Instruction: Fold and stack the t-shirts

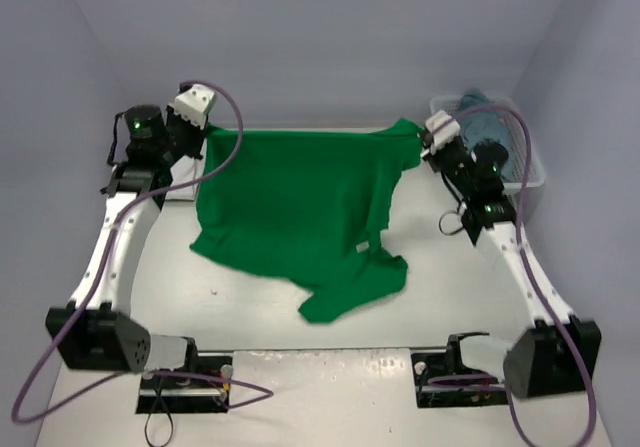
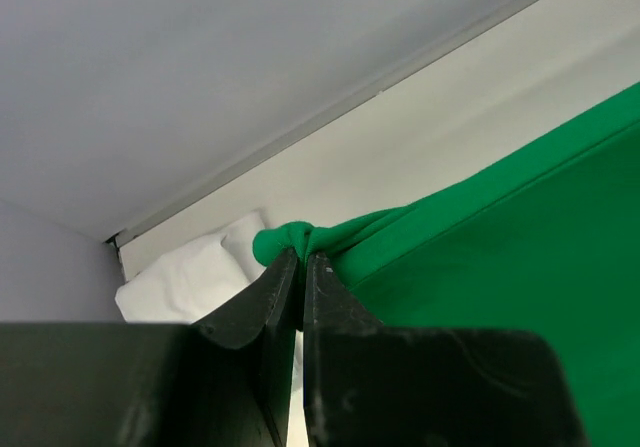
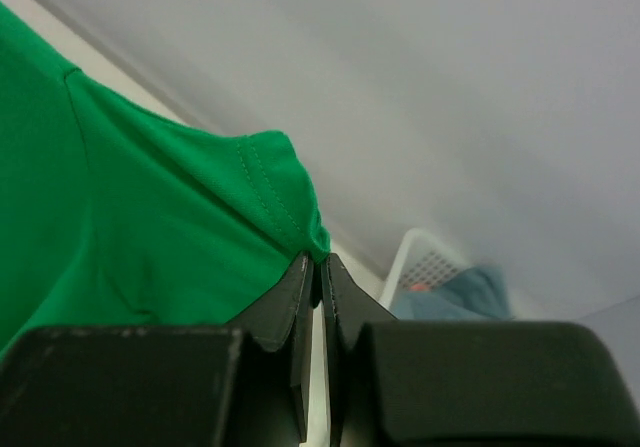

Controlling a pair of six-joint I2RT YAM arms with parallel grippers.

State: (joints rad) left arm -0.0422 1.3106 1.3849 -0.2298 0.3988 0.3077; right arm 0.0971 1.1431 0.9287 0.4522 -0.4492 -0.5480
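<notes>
Spreading step: left claw and right claw each clamp a corner of the green t-shirt; the next move probably calls for laying it flat.

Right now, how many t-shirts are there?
3: the green t-shirt held up by both grippers, a white one at the far-left corner, a teal one in the basket. Others may be hidden.

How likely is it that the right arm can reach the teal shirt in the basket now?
Probably not yet: the teal shirt lies close by in the basket, but the right pincer is shut on the green t-shirt.
</notes>
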